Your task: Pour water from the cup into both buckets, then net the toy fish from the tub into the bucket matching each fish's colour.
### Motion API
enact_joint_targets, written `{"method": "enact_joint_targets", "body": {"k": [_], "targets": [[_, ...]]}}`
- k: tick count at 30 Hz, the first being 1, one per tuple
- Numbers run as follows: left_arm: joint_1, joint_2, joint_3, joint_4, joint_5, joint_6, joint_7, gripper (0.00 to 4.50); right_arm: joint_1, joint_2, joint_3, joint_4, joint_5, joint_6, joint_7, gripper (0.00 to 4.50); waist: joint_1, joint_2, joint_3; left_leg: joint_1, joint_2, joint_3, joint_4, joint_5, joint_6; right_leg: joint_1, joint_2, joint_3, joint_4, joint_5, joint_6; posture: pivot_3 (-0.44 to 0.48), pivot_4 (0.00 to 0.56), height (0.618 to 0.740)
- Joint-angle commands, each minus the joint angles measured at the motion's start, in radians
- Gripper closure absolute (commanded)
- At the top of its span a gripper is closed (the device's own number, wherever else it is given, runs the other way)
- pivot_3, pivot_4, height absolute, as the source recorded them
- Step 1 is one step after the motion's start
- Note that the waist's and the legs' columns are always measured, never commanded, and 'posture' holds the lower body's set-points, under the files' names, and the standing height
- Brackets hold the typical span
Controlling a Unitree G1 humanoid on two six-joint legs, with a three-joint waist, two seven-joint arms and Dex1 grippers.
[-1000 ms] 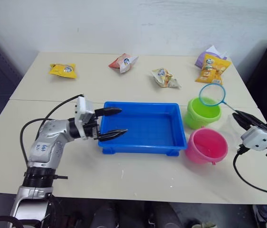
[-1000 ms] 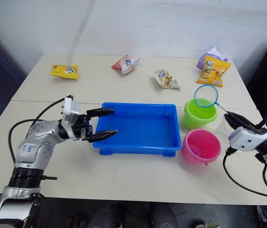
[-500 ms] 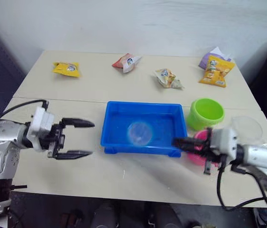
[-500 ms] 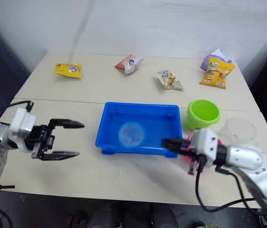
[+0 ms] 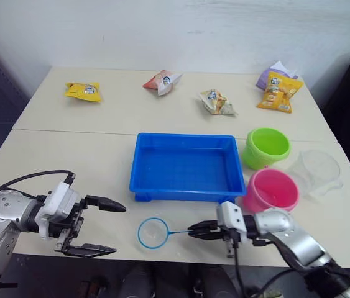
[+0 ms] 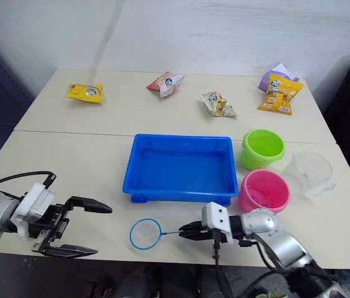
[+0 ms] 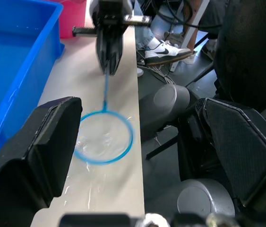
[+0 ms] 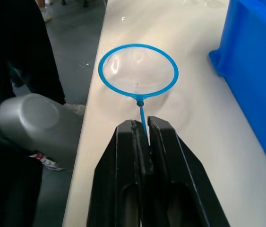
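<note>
Desk [image 5: 69, 167]: I see smooth beige, snack packets [image 5: 218, 102] at back.
Right claw [image 5: 194, 231]: clamped on net [image 5: 154, 233].
Left claw [image 5: 103, 226]: spread.

net [image 5: 152, 233]: moved from tub [image 5: 184, 166] to table's front edge | left gripper [image 5: 103, 227]: drew back farther from tub

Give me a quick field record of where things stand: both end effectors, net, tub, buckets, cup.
right end effector: shut on the net's handle
left end effector: open, holding nothing
net: hoop near the table's front edge, in front of the tub
tub: mid-table, no fish visible
green bucket: right of tub, farther back
pink bucket: right of tub, nearer
cup: right of the buckets
</note>
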Motion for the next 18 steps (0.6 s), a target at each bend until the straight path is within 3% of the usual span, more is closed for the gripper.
{"method": "enact_joint_targets", "body": {"k": [1,2,3,5,11,12,15,18], "targets": [[-0.013,0.011,0.024,-0.026,-0.019,0.010,0.021,0.04,0.012,0.049,-0.010,0.058,-0.064,-0.097,-0.032,4.50,0.001,0.000,0.000,0.000,0.000,0.000,0.000,0.000,0.000,0.000,0.000,0.000,0.000,0.000,0.000,0.000,0.150,0.738],[-0.016,0.011,0.024,-0.021,-0.015,0.008,0.022,0.04,0.025,0.050,-0.010,0.054,-0.046,-0.068,-0.013,4.50,0.002,0.000,0.000,0.000,0.000,0.000,0.000,0.000,0.000,0.000,0.000,0.000,0.000,0.000,0.000,0.000,0.150,0.738],[-0.016,0.010,0.021,-0.016,-0.009,0.002,0.021,0.00,0.033,0.066,-0.024,0.065,-0.048,-0.089,-0.026,3.85,0.003,0.000,0.000,0.000,-0.001,0.000,0.000,0.000,0.000,0.000,0.000,0.000,-0.001,0.000,0.000,0.000,0.150,0.738],[-0.016,0.011,0.016,0.000,0.003,-0.011,0.013,0.00,0.044,0.071,-0.036,0.069,-0.042,-0.089,-0.022,3.37,0.002,0.000,0.000,0.000,-0.001,0.000,0.000,0.000,0.000,0.000,-0.001,0.000,-0.001,0.000,0.000,0.000,0.150,0.738],[-0.032,0.017,0.013,0.059,0.039,-0.033,0.017,0.00,0.075,0.034,-0.076,-0.008,0.015,-0.037,0.037,0.62,-0.001,0.000,0.000,0.001,0.000,0.000,-0.001,0.000,0.000,0.000,0.000,0.000,0.000,0.000,0.000,0.000,0.150,0.738],[-0.036,0.008,0.019,0.084,0.096,-0.089,0.055,0.00,0.102,-0.007,-0.109,-0.087,0.054,-0.008,0.048,0.10,0.000,0.000,0.000,0.001,0.000,0.000,-0.002,-0.001,0.000,0.000,0.000,0.000,0.000,0.000,0.000,0.000,0.150,0.738],[-0.025,0.000,0.035,0.132,0.189,-0.173,0.119,0.00,0.188,-0.106,-0.202,-0.270,0.158,0.059,0.073,0.03,0.004,0.002,0.001,0.000,0.000,0.000,-0.002,-0.001,0.000,0.000,0.000,0.000,-0.001,0.000,0.000,0.000,0.150,0.738],[0.023,-0.006,0.095,0.165,0.175,-0.161,0.153,0.00,0.327,-0.220,-0.377,-0.415,0.254,0.107,0.076,0.03,0.005,0.001,0.000,0.000,0.000,0.000,-0.003,-0.002,0.003,0.000,-0.001,-0.001,-0.002,0.000,0.000,0.000,0.150,0.738]]}}
